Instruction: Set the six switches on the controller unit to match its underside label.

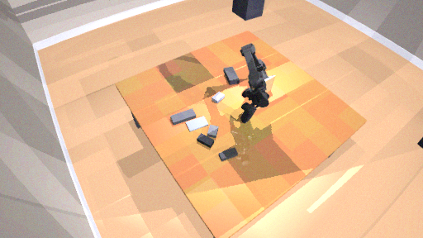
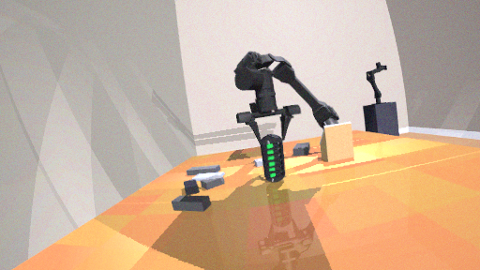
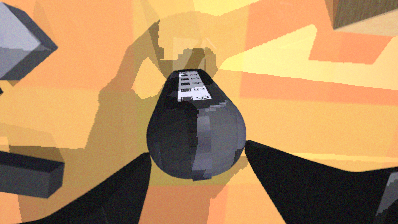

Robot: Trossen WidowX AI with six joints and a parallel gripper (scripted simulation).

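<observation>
The dark grey controller unit (image 1: 248, 114) (image 2: 273, 160) (image 3: 195, 135) is on end between the fingers, its lower end at or just above the bench. My gripper (image 2: 272, 140) (image 3: 198, 151) is shut on its sides near the upper end. In the exterior view the switch face shows a column of green rocker ends on the left and dark ends on the right; which ends are pressed is unclear. In the wrist view the white label (image 3: 194, 86) shows on the far face, steeply foreshortened, with dark marks in a row; filled and empty squares cannot be read surely.
A long grey block (image 1: 182, 116), a white plate (image 1: 197, 123), a small grey block (image 1: 212, 131), a black block (image 1: 205, 140) and a dark block (image 1: 228, 154) (image 2: 191, 203) lie to one side. A small white block (image 1: 218, 97), a grey box (image 1: 231, 75) and an upright tan panel (image 2: 338, 142) are nearer the arm's base.
</observation>
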